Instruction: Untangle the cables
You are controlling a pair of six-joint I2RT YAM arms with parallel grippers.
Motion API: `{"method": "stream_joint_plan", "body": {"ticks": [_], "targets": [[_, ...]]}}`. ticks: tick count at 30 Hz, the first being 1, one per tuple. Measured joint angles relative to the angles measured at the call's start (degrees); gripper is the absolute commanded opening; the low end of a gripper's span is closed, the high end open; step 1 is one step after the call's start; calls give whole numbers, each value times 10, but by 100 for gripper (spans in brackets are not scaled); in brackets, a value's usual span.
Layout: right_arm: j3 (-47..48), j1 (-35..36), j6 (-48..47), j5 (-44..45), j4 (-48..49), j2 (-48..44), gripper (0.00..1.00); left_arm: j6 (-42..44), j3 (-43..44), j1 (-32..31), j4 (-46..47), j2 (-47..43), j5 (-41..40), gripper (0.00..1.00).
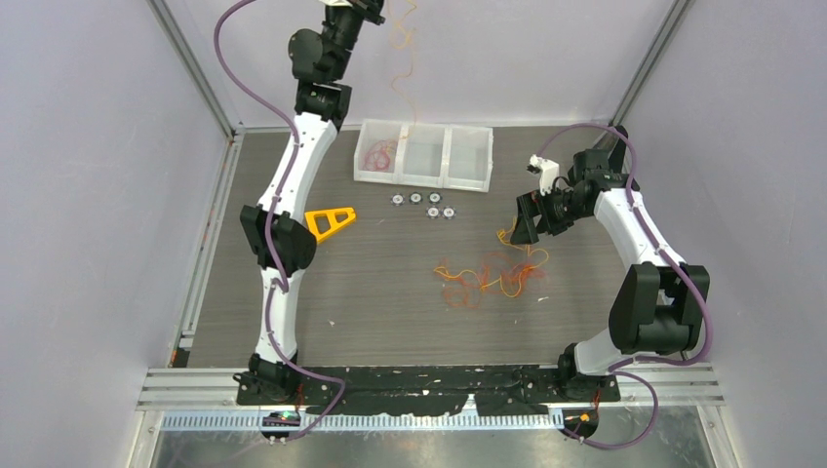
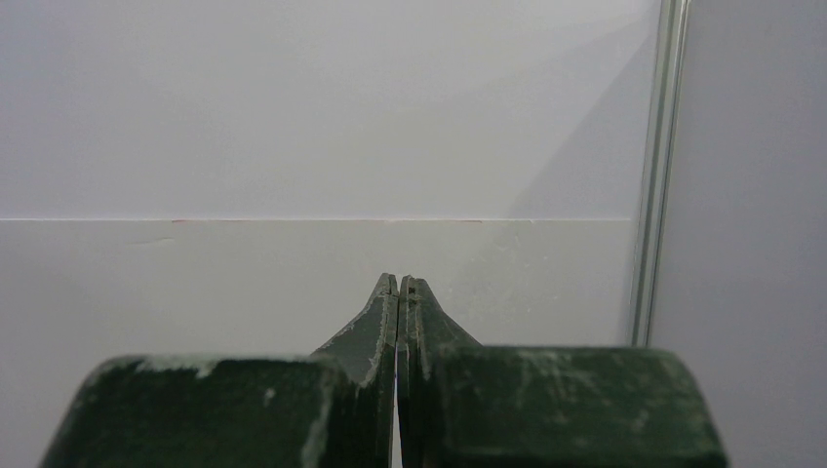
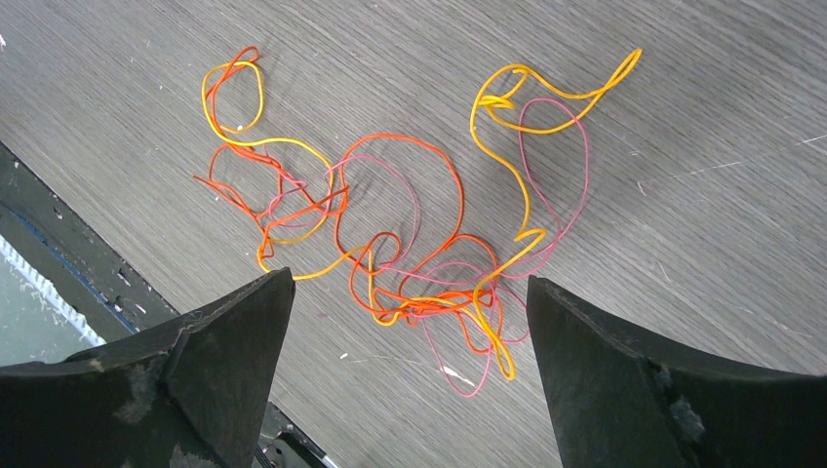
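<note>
Partly done: closed left pincer [image 2: 398, 283] holds one thin orange cable [image 1: 400, 44] at 12 o'clock; open right pincer [image 3: 408, 280] hovers over remaining yellow-orange-red tangle [image 3: 390, 214].

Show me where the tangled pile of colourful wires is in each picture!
Top external: tangled pile on the table, right of middle, just below the right end effector.
Left wrist: not in it.
Right wrist: mid-picture, between the open fingers.
Shared landmark: the right end effector, by the pile in both.
</note>
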Motion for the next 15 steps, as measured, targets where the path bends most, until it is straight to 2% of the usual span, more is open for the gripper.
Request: {"method": "stream_joint_plan", "body": {"ticks": [15], "targets": [[1,0,0,0,0,1,95,-5,0,-16,25,0,8,0]]}}
